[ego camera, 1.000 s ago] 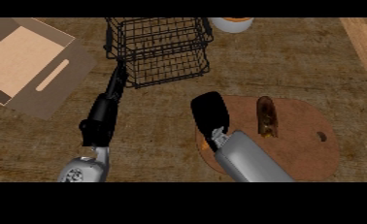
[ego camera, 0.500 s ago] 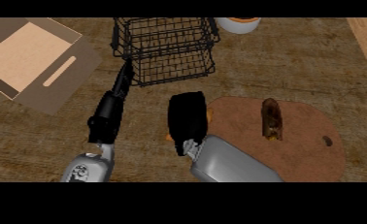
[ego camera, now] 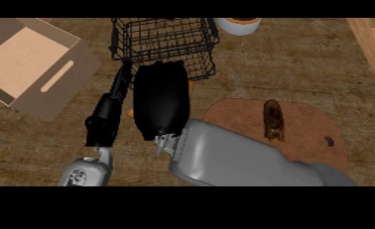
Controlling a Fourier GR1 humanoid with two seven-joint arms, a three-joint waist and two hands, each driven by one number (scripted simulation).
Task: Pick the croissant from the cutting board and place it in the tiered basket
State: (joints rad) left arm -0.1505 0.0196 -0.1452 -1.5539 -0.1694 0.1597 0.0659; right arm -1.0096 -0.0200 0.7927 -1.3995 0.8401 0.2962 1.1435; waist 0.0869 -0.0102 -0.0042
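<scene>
- Brown and long, another dark item lies on the round brown wooden cutting board [ego camera: 311, 124], near the board's middle. Only the head view shows this.
- The right hand holds the croissant. It is not in the basket, so the pick is done but the drop is not done. I judge the job is midway.
- The croissant's long side runs across the view under the right hand, one tip to the left of the hand and one tip to the right. It leans just a little.
- The black wire tiered basket [ego camera: 164, 44] stands up and to the left of the cutting board, close to the croissant.
- The right hand [ego camera: 161, 99] is just left of the cutting board, with its tips at the basket's near edge. Its fingers look straight and pressed together, and it holds the croissant.
- The left hand [ego camera: 102, 121] is farther left of the board. It looks thin and dark, and I cannot tell how its fingers are.
- A flat tan cardboard box [ego camera: 40, 69] sits far left of the board. A small white bowl with an orange inside [ego camera: 239, 25] sits beyond the board, next to the basket.
</scene>
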